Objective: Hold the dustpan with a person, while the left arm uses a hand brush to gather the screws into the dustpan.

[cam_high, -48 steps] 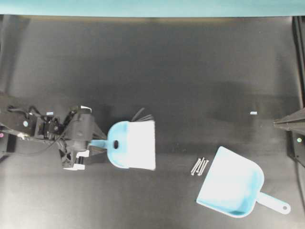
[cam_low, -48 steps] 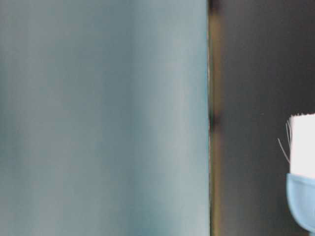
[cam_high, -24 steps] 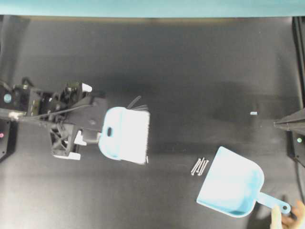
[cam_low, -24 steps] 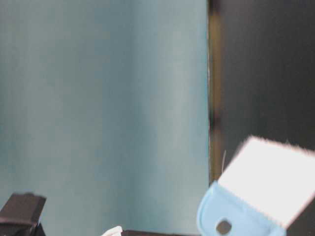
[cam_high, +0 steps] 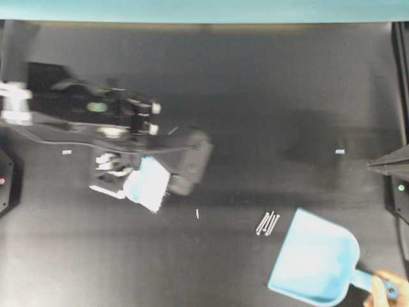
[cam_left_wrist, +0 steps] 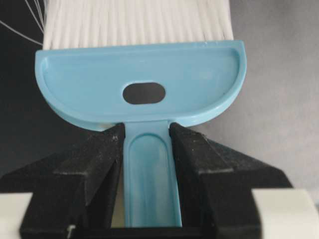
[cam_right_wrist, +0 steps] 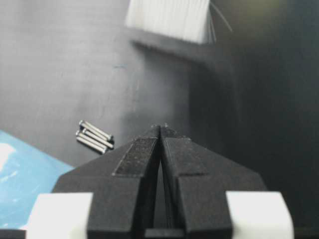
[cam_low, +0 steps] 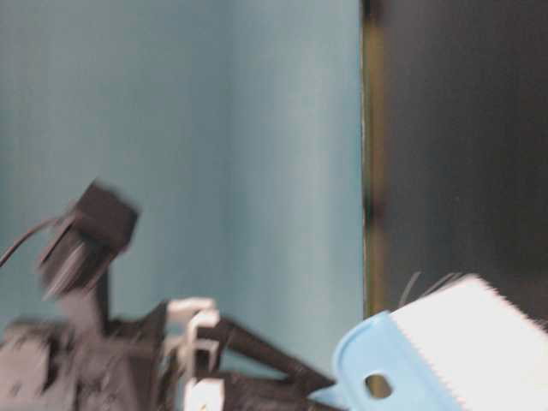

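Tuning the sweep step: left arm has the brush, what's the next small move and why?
Probably carry the light blue plastic hand brush right and down, landing its bristles just left of the grey metal screws. They lie apart from the light blue plastic dustpan, whose handle the person's hand holds.

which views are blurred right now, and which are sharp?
Overhead: the left arm and hand brush smear with motion blur, while the screws and dustpan stay crisp. Table-level: soft throughout, arm blurred. Left wrist: brush handle sharp between the left gripper's fingers. Right wrist: clear, bristles slightly soft.
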You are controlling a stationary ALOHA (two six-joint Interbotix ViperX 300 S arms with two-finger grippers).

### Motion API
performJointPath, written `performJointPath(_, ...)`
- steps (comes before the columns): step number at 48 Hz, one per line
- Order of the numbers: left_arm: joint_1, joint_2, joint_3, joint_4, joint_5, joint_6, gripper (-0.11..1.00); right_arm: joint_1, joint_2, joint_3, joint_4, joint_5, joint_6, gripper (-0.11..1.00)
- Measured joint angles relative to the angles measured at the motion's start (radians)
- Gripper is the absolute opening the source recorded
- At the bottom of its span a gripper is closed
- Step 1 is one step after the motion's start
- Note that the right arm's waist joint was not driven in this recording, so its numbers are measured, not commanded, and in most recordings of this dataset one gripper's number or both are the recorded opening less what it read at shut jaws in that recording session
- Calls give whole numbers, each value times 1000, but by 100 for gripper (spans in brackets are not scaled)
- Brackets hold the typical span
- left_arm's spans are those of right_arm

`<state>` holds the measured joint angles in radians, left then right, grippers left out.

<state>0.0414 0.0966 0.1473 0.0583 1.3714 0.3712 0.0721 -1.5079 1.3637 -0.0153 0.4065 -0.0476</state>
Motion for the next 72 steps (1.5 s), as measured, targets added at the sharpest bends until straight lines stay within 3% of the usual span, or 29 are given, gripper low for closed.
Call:
performJointPath(13,2,161,-117,0,-11,60,30,0,-2,0,-2,0,0,0)
performJointPath(46,-48,305,-288,2,-166,158,30,0,-3,0,-2,0,0,0)
performJointPath(72,-87,423,-433,2,-175,212,31,0,-3,0,-2,0,0,0)
